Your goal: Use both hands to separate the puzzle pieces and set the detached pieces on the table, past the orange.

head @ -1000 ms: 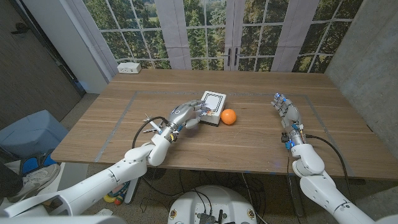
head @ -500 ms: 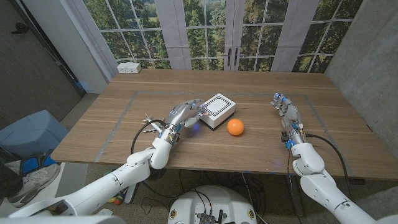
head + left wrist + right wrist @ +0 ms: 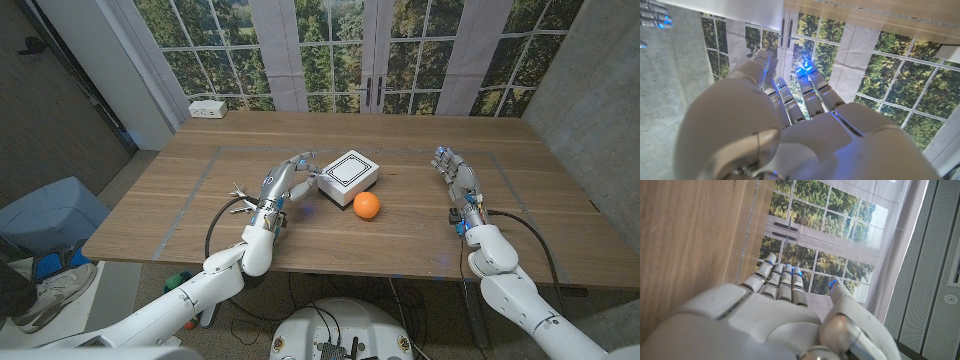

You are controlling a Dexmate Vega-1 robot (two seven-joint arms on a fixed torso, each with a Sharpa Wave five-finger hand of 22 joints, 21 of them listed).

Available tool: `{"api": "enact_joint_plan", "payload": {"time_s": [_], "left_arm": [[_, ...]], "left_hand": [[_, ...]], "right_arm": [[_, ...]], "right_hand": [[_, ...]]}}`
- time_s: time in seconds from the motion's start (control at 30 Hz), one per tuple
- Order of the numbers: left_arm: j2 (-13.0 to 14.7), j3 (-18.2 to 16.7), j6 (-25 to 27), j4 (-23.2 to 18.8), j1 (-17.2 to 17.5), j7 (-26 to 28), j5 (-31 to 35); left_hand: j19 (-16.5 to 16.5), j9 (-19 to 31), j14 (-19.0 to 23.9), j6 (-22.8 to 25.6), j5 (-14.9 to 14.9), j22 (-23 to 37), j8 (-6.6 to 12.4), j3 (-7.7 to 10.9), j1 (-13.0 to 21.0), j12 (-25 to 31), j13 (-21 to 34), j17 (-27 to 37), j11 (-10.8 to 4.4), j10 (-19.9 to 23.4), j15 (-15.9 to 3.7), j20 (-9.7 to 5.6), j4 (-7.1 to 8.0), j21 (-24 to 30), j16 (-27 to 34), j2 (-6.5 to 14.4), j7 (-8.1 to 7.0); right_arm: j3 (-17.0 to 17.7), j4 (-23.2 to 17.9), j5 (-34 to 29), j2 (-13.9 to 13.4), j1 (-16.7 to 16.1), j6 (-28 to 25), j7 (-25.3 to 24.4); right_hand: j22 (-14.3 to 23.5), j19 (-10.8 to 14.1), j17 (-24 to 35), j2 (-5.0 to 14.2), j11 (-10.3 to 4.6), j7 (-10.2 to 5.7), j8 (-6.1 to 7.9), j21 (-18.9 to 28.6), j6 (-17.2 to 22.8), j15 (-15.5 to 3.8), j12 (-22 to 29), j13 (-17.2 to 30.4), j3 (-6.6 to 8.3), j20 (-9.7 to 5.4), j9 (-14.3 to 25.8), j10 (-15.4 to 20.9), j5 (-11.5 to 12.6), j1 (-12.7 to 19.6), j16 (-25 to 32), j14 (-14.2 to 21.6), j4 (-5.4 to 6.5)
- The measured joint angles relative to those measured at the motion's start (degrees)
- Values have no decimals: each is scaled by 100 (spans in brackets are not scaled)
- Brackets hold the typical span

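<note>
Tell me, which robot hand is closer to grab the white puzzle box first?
Probably the left. The left hand is right beside the white puzzle box, fingers reaching toward its side. The right hand stands far off across the table, holding nothing, with the orange nearer the box than it is.

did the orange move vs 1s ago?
Yes. The orange rolled toward the table's near edge, judged against the table's inlaid line; it now lies right up against the puzzle box.
</note>
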Motion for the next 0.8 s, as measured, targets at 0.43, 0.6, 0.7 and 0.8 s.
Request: {"api": "enact_joint_plan", "payload": {"time_s": [0.43,0.6,0.7,0.8], "left_arm": [[-204,-208,77,-58,144,170,-314],[-268,-252,103,-63,152,188,-397],[-313,-280,119,-66,151,190,-435],[-354,-294,126,-66,131,190,-471]], "left_hand": [[0,0,0,0,0,0,-31,-48,89,0,30,-1,30,30,0,0,13,22,0,29,0],[0,0,0,21,0,-1,-31,-81,112,0,30,-1,0,61,0,0,14,43,0,6,22],[0,0,0,43,0,-1,-31,-87,112,0,30,27,22,84,0,0,9,43,-29,6,0],[0,-1,0,72,0,-1,-32,-125,135,-7,29,27,30,92,0,1,16,43,-34,-17,10]], "right_arm": [[-13,-288,-392,-128,-59,-254,-422],[7,-520,-653,-223,-141,-421,-677],[24,-739,-1151,-303,-215,-697,-1112],[42,-916,-1326,-364,-275,-792,-1247]], "right_hand": [[0,272,-160,-29,-93,-127,40,-44,230,3,40,6,283,-4,7,217,168,695,-49,352,-662],[25,340,-151,-42,-186,-204,92,-44,347,9,95,67,348,51,30,371,212,973,49,565,-727],[28,441,-112,-67,-267,-245,123,-44,451,-15,140,115,337,157,30,452,221,1109,129,736,-751],[54,480,-77,-132,-348,-296,157,-44,544,-31,188,159,346,259,56,533,221,1196,175,789,-773]]}}
